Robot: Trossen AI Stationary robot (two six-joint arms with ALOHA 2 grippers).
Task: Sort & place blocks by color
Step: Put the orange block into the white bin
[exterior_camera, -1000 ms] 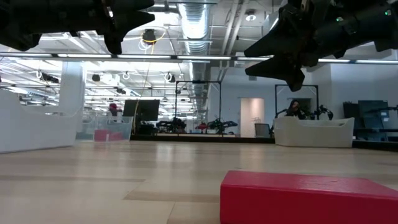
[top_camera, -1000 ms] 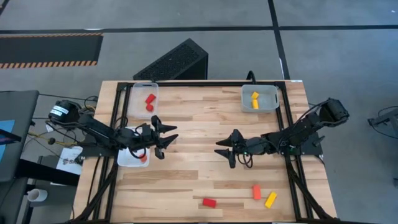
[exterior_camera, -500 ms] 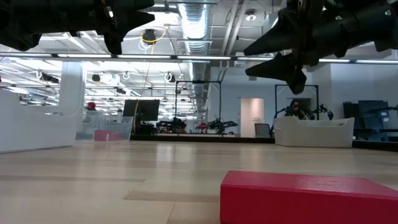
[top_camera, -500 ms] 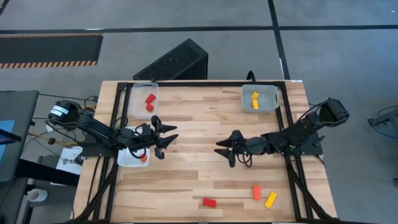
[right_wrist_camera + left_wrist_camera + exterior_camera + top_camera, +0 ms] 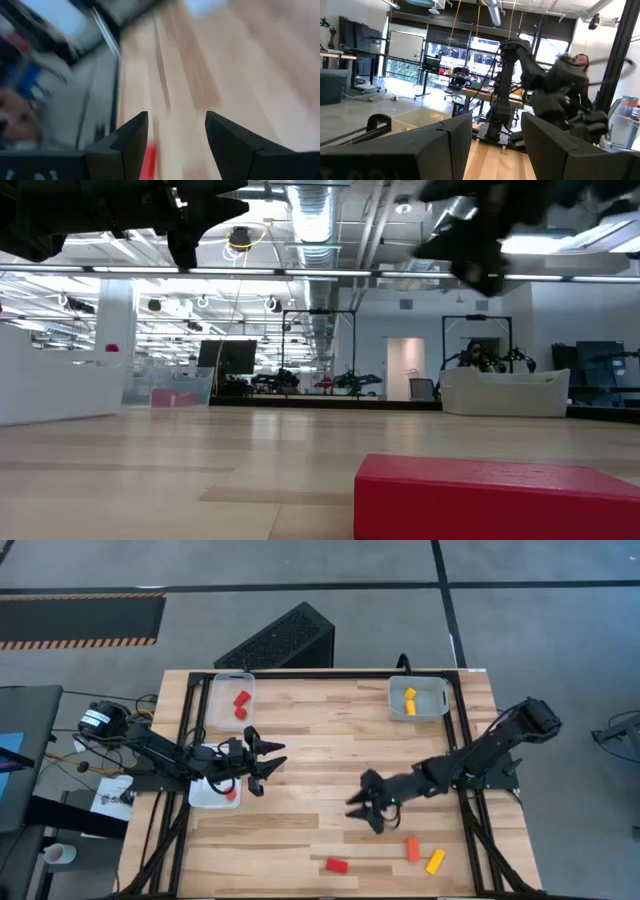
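3 blocks lie loose near the front edge of the wooden surface (image 5: 300,730): a red block (image 5: 336,865), an orange block (image 5: 413,849) and a yellow block (image 5: 435,861), the last 2 toward the front right corner. The rest are sorted already: 2 red ones in the clear tray (image 5: 217,712) at the back left corner, 2 yellow ones in the tray (image 5: 436,692) at the back right corner, and an orange one in the tray (image 5: 203,797) on the left edge.

The right claw (image 5: 364,814) hangs above the middle of the surface, tilted toward the red block, its fingers apart and holding nothing. The left claw (image 5: 262,762) hovers beside the left-edge tray, fingers also apart and empty.

These pieces look like small, hard, light bars with flat faces, so they should neither crush nor sag. I'd say the safest hold is across the short width, on 2 opposite flat sides, squarely, since a skewed pinch could flick such a light piece away.
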